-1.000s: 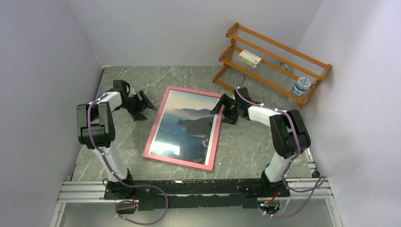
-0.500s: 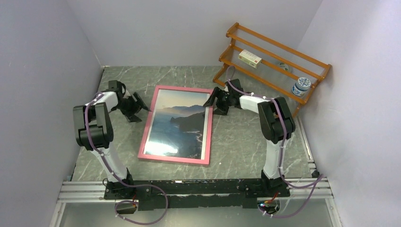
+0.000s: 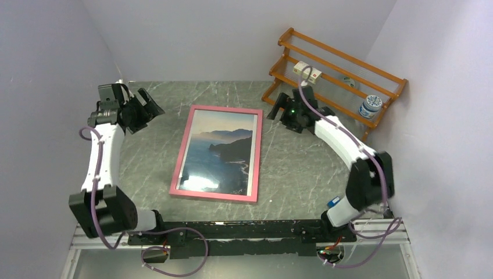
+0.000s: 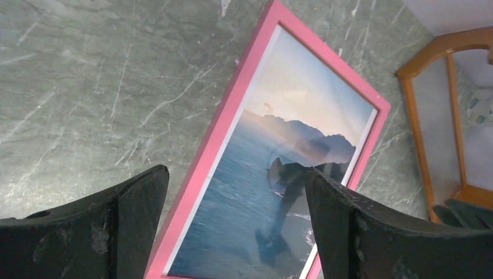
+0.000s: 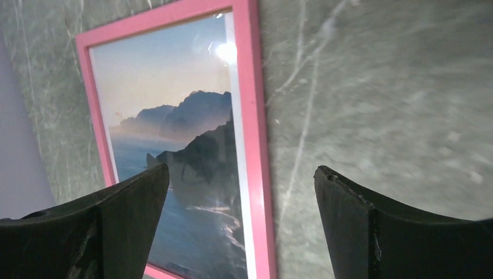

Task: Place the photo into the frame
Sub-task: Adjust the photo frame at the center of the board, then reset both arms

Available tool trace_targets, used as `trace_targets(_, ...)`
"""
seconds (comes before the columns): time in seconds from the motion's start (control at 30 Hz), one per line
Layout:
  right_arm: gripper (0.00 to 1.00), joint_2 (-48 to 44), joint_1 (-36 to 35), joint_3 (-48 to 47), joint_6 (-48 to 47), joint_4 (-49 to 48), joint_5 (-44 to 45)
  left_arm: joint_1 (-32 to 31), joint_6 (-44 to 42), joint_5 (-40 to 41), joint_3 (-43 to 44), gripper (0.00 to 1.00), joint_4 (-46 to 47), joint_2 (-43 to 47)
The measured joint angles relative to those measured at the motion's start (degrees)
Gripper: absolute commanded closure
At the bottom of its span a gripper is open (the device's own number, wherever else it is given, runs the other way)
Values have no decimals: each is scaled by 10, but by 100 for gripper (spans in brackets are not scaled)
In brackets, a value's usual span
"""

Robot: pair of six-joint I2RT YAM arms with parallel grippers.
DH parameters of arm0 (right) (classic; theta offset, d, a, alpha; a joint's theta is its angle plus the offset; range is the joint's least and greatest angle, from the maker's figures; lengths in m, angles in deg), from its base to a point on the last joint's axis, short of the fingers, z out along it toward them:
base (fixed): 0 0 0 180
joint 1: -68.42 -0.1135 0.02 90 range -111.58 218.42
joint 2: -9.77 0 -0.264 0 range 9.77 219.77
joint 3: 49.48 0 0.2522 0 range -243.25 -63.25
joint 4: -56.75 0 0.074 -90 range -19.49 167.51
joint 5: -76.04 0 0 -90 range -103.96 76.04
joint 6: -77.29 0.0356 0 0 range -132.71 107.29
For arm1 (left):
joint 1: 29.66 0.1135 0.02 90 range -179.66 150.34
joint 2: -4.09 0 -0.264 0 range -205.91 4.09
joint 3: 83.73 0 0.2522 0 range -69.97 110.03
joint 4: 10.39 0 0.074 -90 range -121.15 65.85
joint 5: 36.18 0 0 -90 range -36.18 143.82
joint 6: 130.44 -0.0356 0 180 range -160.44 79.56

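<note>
The pink frame (image 3: pixel 181 157) lies flat, front up, in the middle of the grey marbled table. The photo (image 3: pixel 221 151) of blue sea and cliffs sits inside it behind a reflecting sheet. Both show in the left wrist view, the frame (image 4: pixel 224 125) and the photo (image 4: pixel 273 174), and in the right wrist view, the frame (image 5: pixel 253 116) and the photo (image 5: pixel 168 110). My left gripper (image 3: pixel 152 108) is open and empty, raised to the left of the frame's far end. My right gripper (image 3: pixel 278 109) is open and empty, raised to the right of the frame's far corner.
An orange wooden rack (image 3: pixel 334 72) stands at the back right against the wall, holding a small box (image 3: pixel 308 71) and a white jar (image 3: pixel 370 106). Purple walls close in the table on the left, back and right.
Both grippers have let go of the frame's sides and pulled up and outward. The frame was turned and shifted left between the first two frames and now lies still.
</note>
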State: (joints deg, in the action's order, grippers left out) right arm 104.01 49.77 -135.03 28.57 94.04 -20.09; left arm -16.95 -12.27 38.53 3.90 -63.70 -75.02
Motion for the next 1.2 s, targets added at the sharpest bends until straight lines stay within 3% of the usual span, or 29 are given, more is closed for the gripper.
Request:
trace_targets(0.13,1,-120,4,25,-14,62,85,0,-3,9,-6,6,-25,71)
trace_targets(0.37,2,-186,7,48,-21,187,193,0,-15,50,-6,6,-108,197)
trace_targets(0.6,1,-364,7,108,-24,255,230,-1,-7,84,-5,6,-178,330)
trace_targets(0.87,1,-475,7,11,-27,366,301,-2,-3,134,82,6,-307,378)
trace_targets(1.2,1,-583,7,-88,-9,433,357,-2,-16,169,212,6,-380,397)
